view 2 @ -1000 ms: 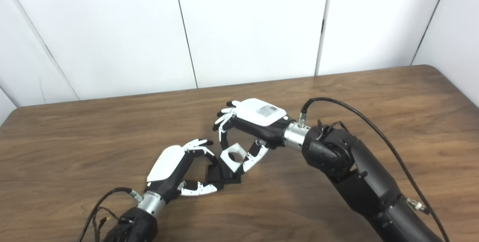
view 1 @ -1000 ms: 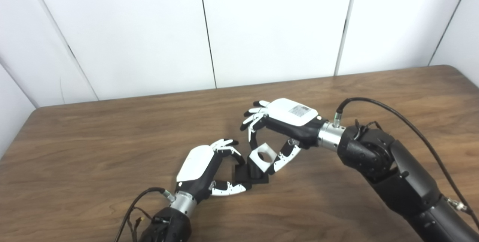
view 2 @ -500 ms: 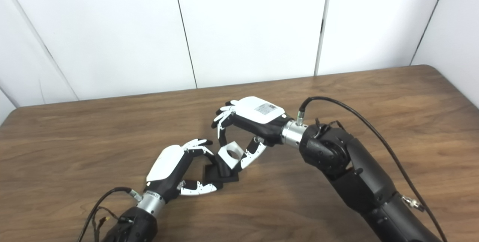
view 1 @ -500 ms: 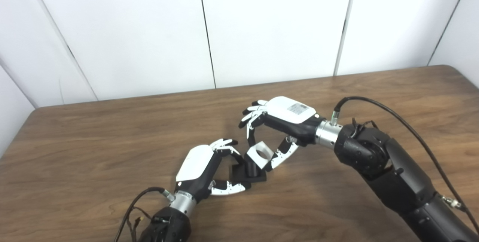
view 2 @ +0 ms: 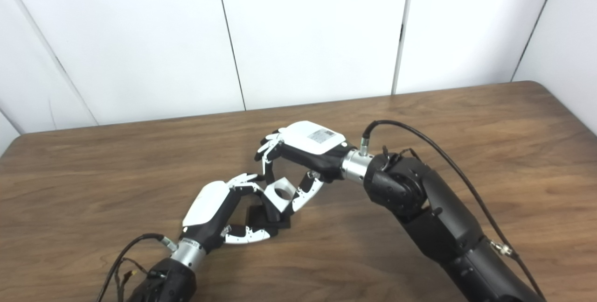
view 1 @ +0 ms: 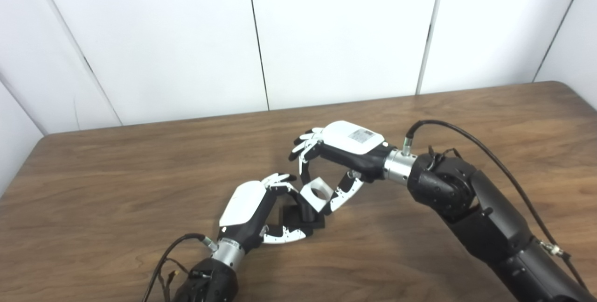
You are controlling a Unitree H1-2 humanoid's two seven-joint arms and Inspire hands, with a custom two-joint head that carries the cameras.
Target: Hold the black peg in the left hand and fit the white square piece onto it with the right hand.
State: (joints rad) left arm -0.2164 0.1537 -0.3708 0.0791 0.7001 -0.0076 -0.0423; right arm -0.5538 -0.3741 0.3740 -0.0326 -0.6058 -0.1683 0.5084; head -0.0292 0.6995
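- We see the left hand (view 1: 254,211) low over the wooden table (view 1: 116,176), fingers and thumb curled around the black peg (view 1: 304,213); its square base sits on the table.
- Contact between left fingers and the base is partly hidden, but the grip looks loose around it.
- The right hand (view 1: 343,155) pinches the white square piece (view 1: 316,194) between its fingers (view 1: 304,164) above and its thumb (view 1: 343,193) below.
- The piece is tilted, its round hole facing up toward us, sitting right at the top of the peg's post.
- We can't tell whether the post has entered the hole; the piece hides the post's tip.
- The two hands are just beside each other, near the table's middle front.
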